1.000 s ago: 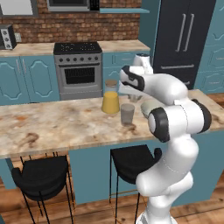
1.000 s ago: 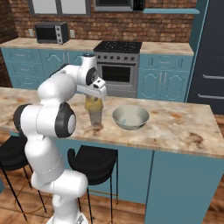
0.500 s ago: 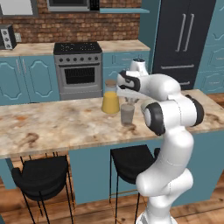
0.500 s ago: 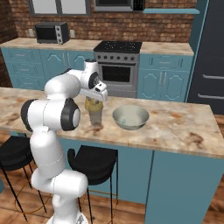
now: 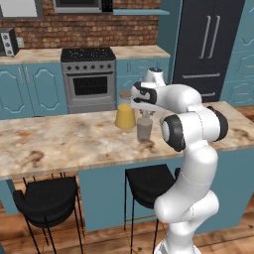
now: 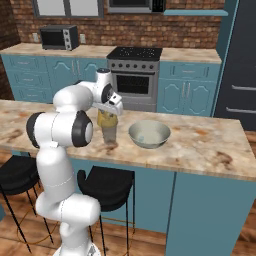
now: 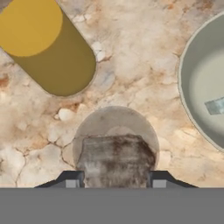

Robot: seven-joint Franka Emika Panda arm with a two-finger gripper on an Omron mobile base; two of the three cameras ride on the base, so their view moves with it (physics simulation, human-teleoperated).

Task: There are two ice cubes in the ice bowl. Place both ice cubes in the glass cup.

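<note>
The end effector (image 7: 113, 179) hangs straight over the glass cup (image 7: 116, 118). A blocky, translucent ice cube (image 7: 114, 158) sits between its finger tips (image 7: 70, 180), so the jaws stand partly closed, clamped on that cube. The marbled table (image 5: 59, 144) shows through the cube, which makes its edges hard to trace. In the left base view the end effector (image 5: 144, 110) sits just above the cup (image 5: 144, 129).

The ice bowl (image 7: 192, 100) lies off to one side of the end effector, near but apart from the cup. The second ice cube (image 7: 215, 106) rests on the bowl's floor. The yellow jar (image 7: 48, 48) stands just beyond the cup, on the far side from the end effector's base.

The held cube is probably light, hard and very slick. I judge that a squeeze across two flat, opposite faces near its middle is the safest hold. A corner or skewed grip would likely let it squirt out. It is stiff enough not to deform, so a modest clamp should do.

The cup looks light and narrow-mouthed, and the cube seems to span much of the opening. The drop should therefore be centred and low, so the cube does not clip the rim or tip the cup.

The cube in the bowl lies on a curved, smooth floor. It may skate away from the finger tips when approached.
</note>
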